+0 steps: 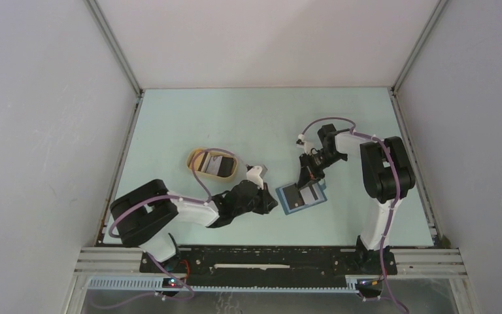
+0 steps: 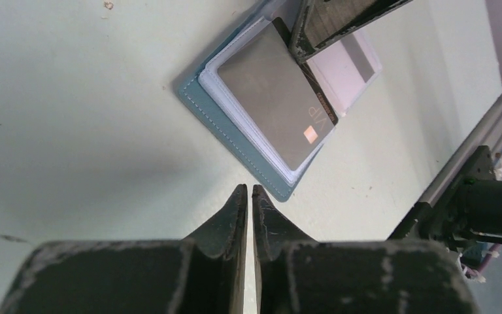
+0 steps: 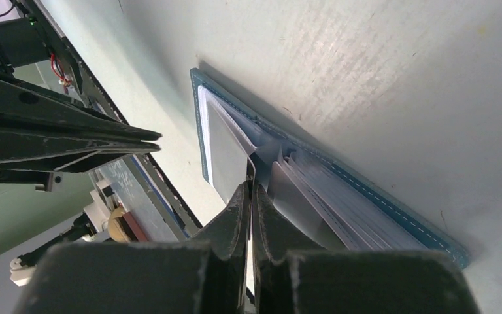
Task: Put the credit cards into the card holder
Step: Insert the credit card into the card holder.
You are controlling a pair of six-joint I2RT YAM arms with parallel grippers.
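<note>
Pale green surface (image 1: 235, 118): right pincer (image 3: 250, 190) pinching grey plastic card (image 2: 268, 98) at open teal wallet (image 2: 235, 136), apparently mid-insert, left pincer (image 2: 249, 193) narrow, empty; next, seat it fully.

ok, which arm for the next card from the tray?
Left. The left gripper sits shut and empty beside the holder, and the tray is on its side. The right gripper is down at the holder's grey card.
</note>
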